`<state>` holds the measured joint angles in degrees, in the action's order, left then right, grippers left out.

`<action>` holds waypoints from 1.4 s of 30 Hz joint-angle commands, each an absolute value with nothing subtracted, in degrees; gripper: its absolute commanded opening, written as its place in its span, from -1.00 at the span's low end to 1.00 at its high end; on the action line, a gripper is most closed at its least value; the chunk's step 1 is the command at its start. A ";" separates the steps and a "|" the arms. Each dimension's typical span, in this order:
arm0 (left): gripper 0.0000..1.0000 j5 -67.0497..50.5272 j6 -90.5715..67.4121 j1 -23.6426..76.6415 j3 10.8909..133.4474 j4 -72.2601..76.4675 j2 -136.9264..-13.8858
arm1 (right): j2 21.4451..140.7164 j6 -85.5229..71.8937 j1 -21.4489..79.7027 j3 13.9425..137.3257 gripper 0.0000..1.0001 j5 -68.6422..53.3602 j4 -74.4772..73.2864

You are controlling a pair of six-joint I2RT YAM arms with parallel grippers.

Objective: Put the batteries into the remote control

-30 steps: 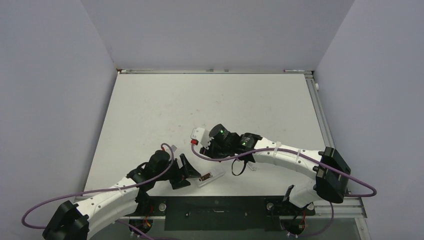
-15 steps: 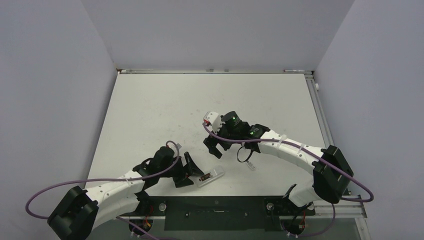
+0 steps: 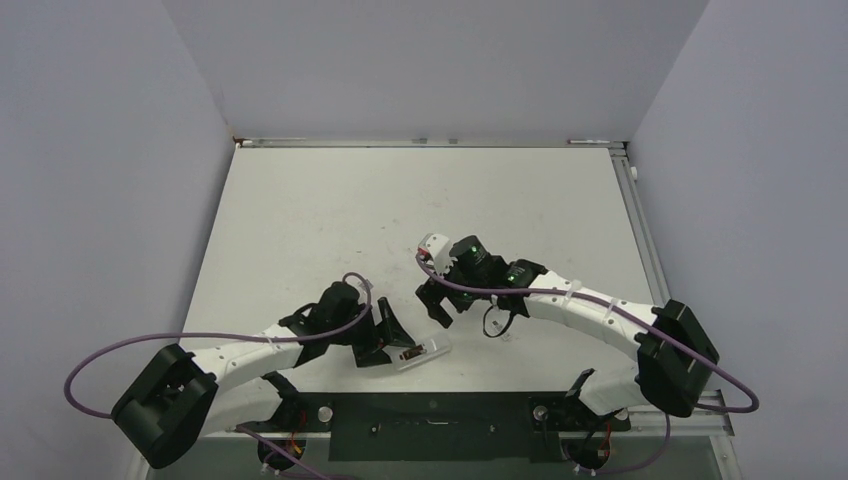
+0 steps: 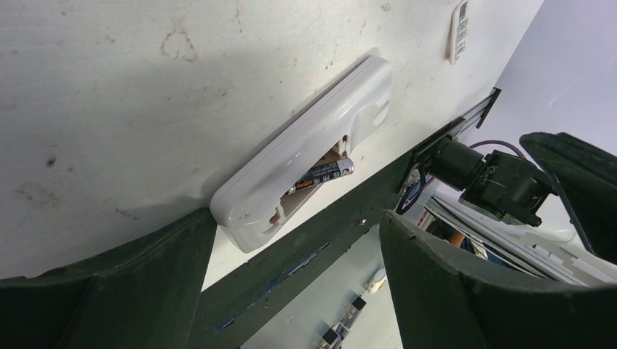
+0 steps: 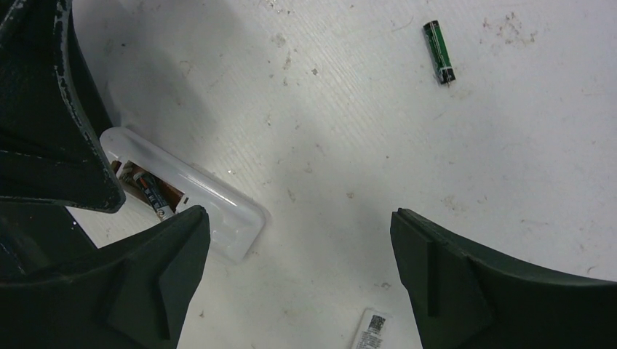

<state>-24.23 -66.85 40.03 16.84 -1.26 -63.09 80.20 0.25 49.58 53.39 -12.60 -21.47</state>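
Nearing remote control [image 3: 424, 353] | right hand [image 3: 437, 308] wide open, empty | left hand [image 3: 383, 343] open, empty, shifted rightward

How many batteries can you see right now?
2. One battery sits in the remote's open recess; the other battery lies loose on the table. More may be hidden.
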 commanded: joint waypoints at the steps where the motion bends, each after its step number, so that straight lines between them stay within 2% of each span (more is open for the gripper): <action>1: 0.60 -22.72 -63.87 40.00 19.77 -0.88 -65.52 | 75.69 -2.80 50.70 51.32 0.89 -8.56 -21.03; 11: 0.59 -22.49 -60.44 38.91 24.74 -2.08 -71.28 | 72.16 -7.25 55.98 47.66 0.90 -0.69 -21.49; 26: 0.59 -24.04 -55.19 35.96 31.29 -4.87 -76.92 | 72.39 -9.23 57.98 47.69 0.89 1.93 -23.07; 33: 0.59 -20.76 -51.36 31.51 32.71 -12.30 -73.38 | 75.44 -7.54 58.10 49.28 0.89 0.45 -22.67; 42: 0.61 -16.98 -49.67 26.51 32.37 -21.28 -61.60 | 81.37 -1.19 58.17 53.53 0.89 -8.32 -23.67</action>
